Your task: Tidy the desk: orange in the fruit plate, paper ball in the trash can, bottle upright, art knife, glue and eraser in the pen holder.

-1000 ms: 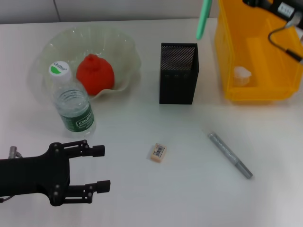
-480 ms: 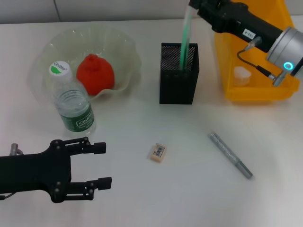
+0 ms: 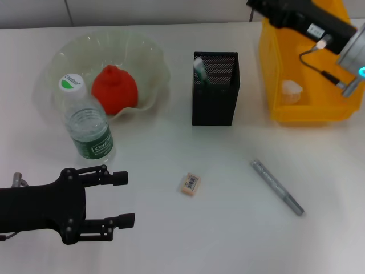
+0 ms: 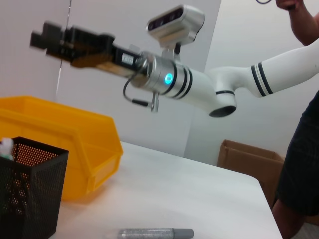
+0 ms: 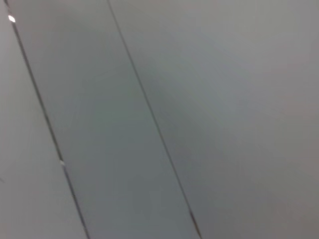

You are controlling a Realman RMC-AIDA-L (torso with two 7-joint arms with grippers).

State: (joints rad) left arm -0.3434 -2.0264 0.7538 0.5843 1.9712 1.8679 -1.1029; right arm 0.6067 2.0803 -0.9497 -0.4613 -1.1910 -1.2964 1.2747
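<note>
Glue now stands inside the pen holder, green end showing at its left corner. My right hand hangs up over the yellow bin; I cannot tell its fingers. My left hand hovers open, near left above the worktop. Eraser and art knife lie loose, well apart.

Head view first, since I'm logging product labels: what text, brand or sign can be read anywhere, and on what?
Water bottle: white script on the green label and print on the green-and-white cap, both too blurred to read.
Eraser: a barcode-like mark, no legible digits.
Right arm: small white sticker, unreadable.
Nothing else bears text.
</note>
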